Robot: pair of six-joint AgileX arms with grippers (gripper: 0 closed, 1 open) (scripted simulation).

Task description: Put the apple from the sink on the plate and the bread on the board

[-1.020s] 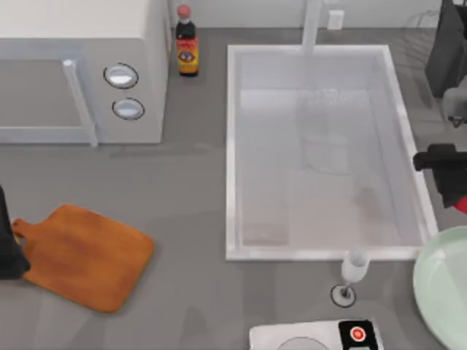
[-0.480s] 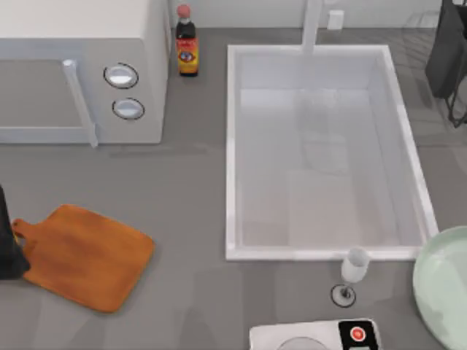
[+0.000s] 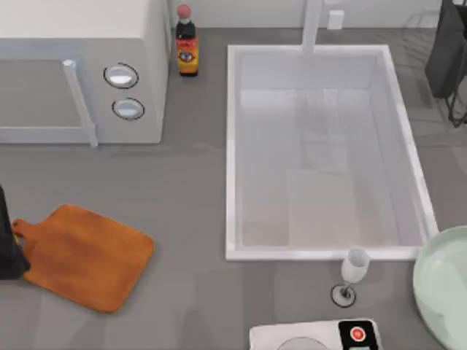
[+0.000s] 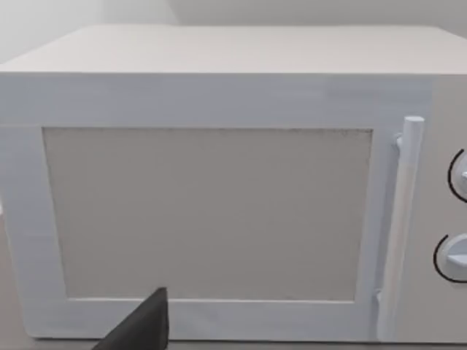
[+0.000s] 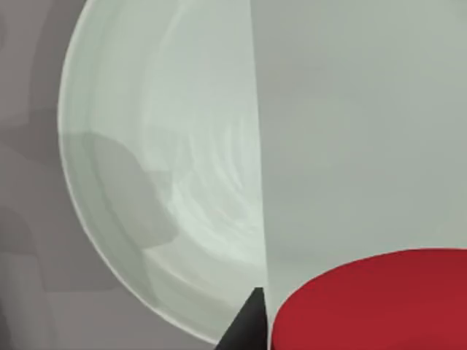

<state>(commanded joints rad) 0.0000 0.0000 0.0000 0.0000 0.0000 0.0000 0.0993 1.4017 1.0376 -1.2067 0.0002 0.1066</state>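
The red apple [image 5: 365, 299] sits close under the right wrist camera, with my right gripper [image 5: 357, 328] shut on it and one dark fingertip [image 5: 250, 324] beside it. Below it lies the pale mint-green plate [image 5: 146, 146]; the plate [image 3: 445, 292] is at the table's right edge, in front of the sink's right corner. The white sink [image 3: 230, 153] basin holds nothing. The orange-brown board [image 3: 84, 255] lies bare at the front left. My left gripper [image 3: 7, 248] is parked at the board's handle end, facing the microwave. The bread is out of view.
A white microwave [image 3: 80, 73] stands at the back left, with a dark sauce bottle [image 3: 187, 47] next to it. A wine glass [image 3: 354, 270] stands just in front of the sink. A white device with a red button [image 3: 314, 337] is at the front edge. A dark object [image 3: 446, 51] stands at the back right.
My right gripper, holding the apple, was beside the sink's right rim a second ago and has since moved off the top view's right edge. The left arm has not moved.
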